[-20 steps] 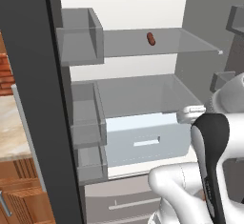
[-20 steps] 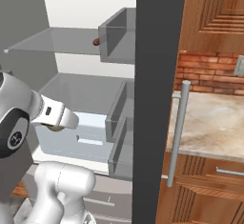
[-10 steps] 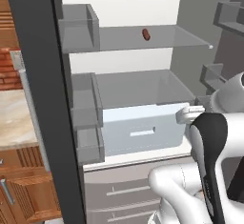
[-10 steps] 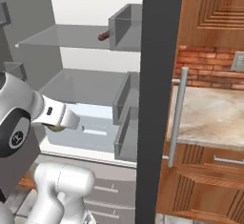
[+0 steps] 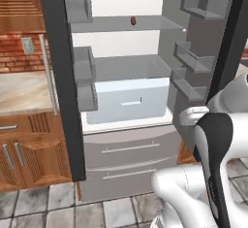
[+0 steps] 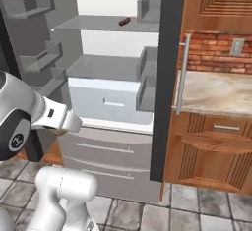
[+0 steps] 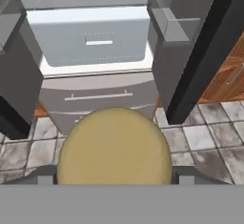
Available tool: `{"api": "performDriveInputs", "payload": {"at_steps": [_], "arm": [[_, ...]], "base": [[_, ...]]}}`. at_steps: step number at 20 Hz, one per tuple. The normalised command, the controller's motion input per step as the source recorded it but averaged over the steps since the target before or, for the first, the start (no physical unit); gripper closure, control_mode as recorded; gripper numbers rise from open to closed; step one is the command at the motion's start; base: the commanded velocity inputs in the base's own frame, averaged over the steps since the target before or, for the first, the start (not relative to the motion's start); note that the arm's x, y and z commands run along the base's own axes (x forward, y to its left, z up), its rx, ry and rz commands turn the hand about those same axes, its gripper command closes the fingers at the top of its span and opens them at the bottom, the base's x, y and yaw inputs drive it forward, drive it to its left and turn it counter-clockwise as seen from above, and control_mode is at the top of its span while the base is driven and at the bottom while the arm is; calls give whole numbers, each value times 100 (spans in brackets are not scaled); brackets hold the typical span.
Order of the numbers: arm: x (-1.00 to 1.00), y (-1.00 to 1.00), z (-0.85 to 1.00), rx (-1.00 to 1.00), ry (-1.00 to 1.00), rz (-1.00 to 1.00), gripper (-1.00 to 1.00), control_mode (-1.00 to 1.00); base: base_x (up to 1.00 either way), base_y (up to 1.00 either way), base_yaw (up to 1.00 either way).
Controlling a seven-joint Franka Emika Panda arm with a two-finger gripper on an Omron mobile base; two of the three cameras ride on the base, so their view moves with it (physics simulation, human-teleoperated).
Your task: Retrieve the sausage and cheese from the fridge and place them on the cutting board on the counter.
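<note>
Gripper [image 7: 114, 179]: we find it closed on the cheese [image 7: 114, 147], a round pale yellow piece that sits wide between the two fingertips. It is held in front of the fridge [image 5: 121, 144], outside the cabinet and low, at about the level of the fridge's lower drawer fronts.
Cheese position: in the hand view we see it above the tiled floor [image 7: 209, 147], in front of the fridge's two grey bottom drawers. We cannot tell how deep the fingertips bite, since the cheese hides most of them.
Sausage [image 5: 133, 21]: we note it lying on its side on the upper glass shelf [image 5: 145, 24] inside the fridge, toward the back wall and apart from the door bins. From the right base view it [image 6: 124, 21] reads as a short dark reddish-brown cylinder.
Fridge doors: both stand open, with grey bins on their inner faces at either side of the fridge opening.
Fridge interior: we see a white drawer [image 5: 131, 98] with a slot handle below the second shelf, shut.
Bench [image 5: 19, 91]: the beige marbled top adjoins the fridge, beyond the open door with the vertical bar handle [image 6: 182, 72], with wooden cabinet fronts under it and red brick wall [image 6: 211, 53] behind it.
Arm: we see its white links rising in front of the fridge, below the open shelves.
</note>
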Motion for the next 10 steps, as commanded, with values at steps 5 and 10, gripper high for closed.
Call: {"api": "performDriveInputs", "payload": {"at_steps": [5,10], "arm": [[0,0,0,0,0,0,100,100],[0,0,0,0,0,0,100,100]], "base": [[-75,72,0],[-45,100,0]]}}
